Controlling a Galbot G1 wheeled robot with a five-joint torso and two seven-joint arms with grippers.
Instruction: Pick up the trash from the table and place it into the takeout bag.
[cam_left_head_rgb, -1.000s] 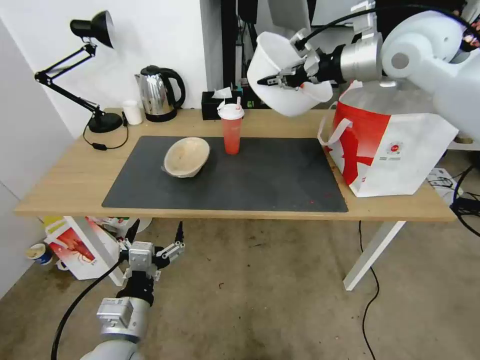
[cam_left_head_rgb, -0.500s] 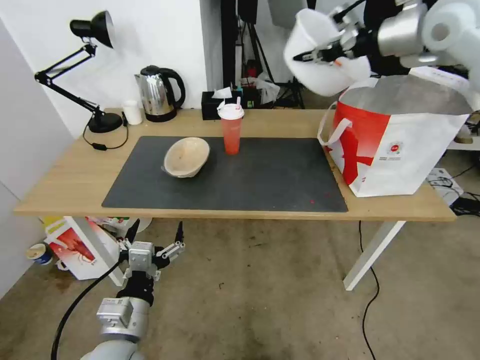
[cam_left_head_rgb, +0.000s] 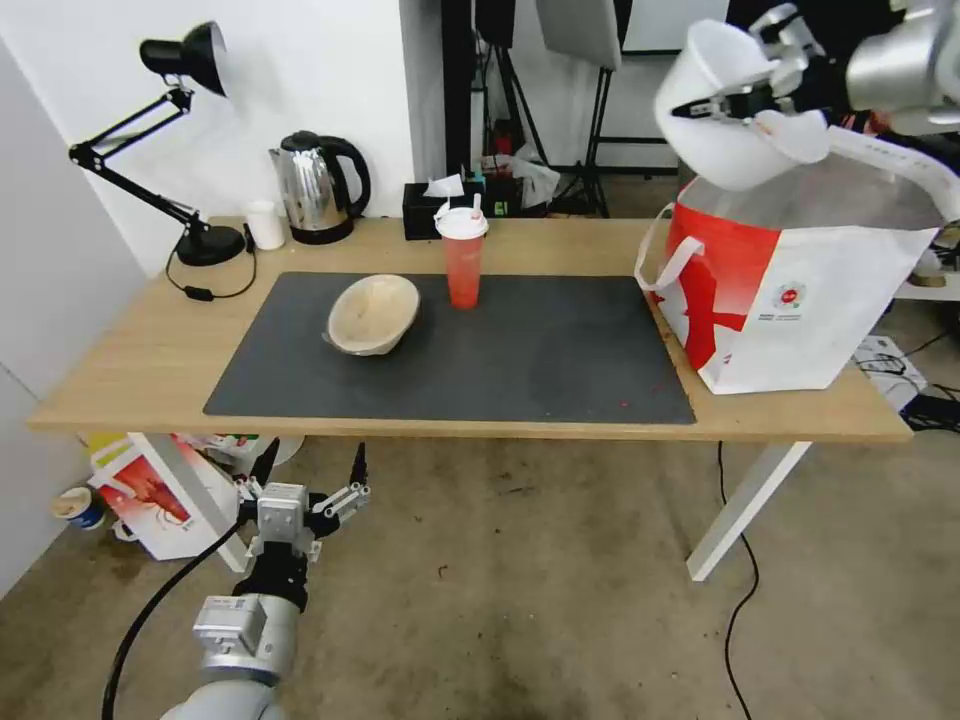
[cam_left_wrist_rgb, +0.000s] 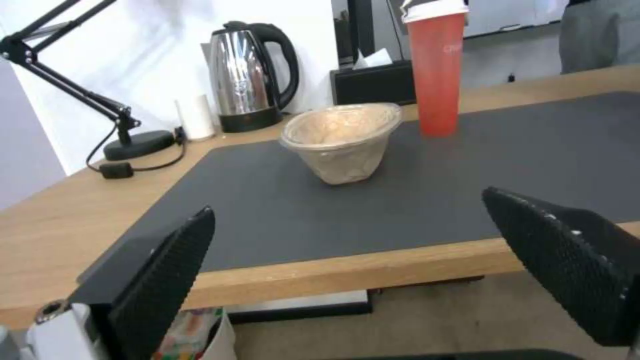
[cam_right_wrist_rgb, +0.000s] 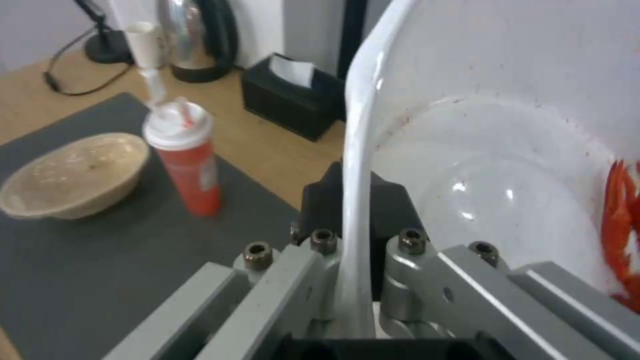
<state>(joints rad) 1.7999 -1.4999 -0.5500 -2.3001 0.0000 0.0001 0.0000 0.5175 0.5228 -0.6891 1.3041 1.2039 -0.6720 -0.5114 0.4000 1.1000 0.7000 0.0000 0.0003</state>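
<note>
The right gripper (cam_left_head_rgb: 745, 100) has its jaws pinched narrow on the rim of the white plastic bowl (cam_left_head_rgb: 725, 125), one finger inside the wall and one outside, as the right wrist view shows, with red crayfish shells (cam_right_wrist_rgb: 620, 220) lying against the bowl's inner side. In the head view the bowl hangs tilted, its mouth facing about one to two o'clock, right over the near left part of the takeout bag (cam_left_head_rgb: 800, 290); the bag's silver-lined opening lies at about five o'clock from the jaws, so the drop looks close but not yet made. On the table (cam_left_head_rgb: 130, 370), the beige bowl (cam_left_head_rgb: 373, 314) and the red drink cup (cam_left_head_rgb: 463, 262) stand on the dark mat at about eight o'clock, nearer the left arm. The left gripper (cam_left_head_rgb: 310, 470) hangs below the table's front edge, jaws spread wide and empty.
</note>
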